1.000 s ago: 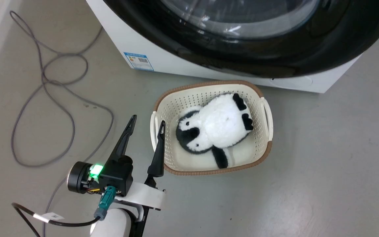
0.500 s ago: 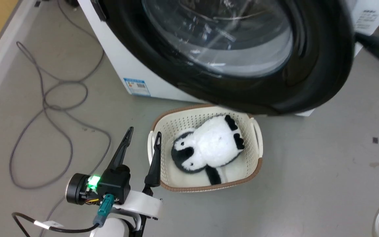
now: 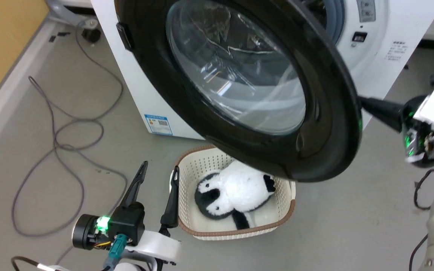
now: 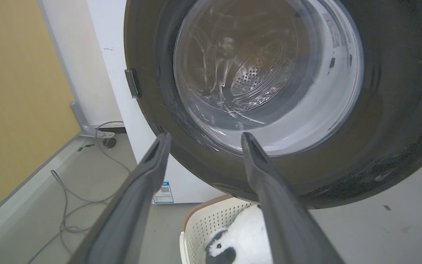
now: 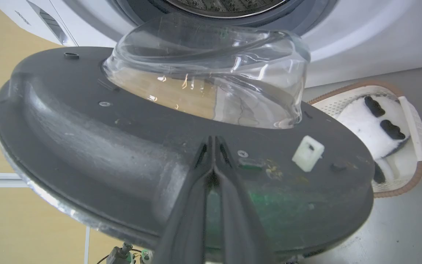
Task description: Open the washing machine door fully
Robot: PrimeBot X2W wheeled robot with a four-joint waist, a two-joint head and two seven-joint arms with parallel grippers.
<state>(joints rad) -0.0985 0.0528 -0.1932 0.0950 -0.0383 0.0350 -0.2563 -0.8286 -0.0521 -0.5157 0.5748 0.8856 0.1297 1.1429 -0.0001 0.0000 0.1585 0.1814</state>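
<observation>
The washing machine door (image 3: 239, 75), a glossy black disc with a bulging glass centre, stands swung out from the white machine (image 3: 390, 49), hinged on its left. My right gripper (image 3: 363, 101) is shut, its fingers reaching from the right behind the door's free edge. In the right wrist view the shut right gripper (image 5: 214, 141) rests its tips against the door's inner face (image 5: 104, 146), just below the glass bowl (image 5: 211, 73). My left gripper (image 3: 159, 167) hangs open and empty low on the left, beside the basket. The left gripper (image 4: 204, 136) points at the door's outer face (image 4: 398, 110).
A cream basket (image 3: 202, 165) with a black-and-white plush penguin (image 3: 232, 192) sits on the floor under the door. A grey cable (image 3: 70, 124) loops over the floor on the left, along a yellow wall (image 3: 2, 37). A white latch (image 5: 308, 158) sticks out of the door's inner face.
The head camera has tilted up. The door has swung further out from the machine, and the right gripper has come into view behind its edge. The left gripper stays by the basket.
</observation>
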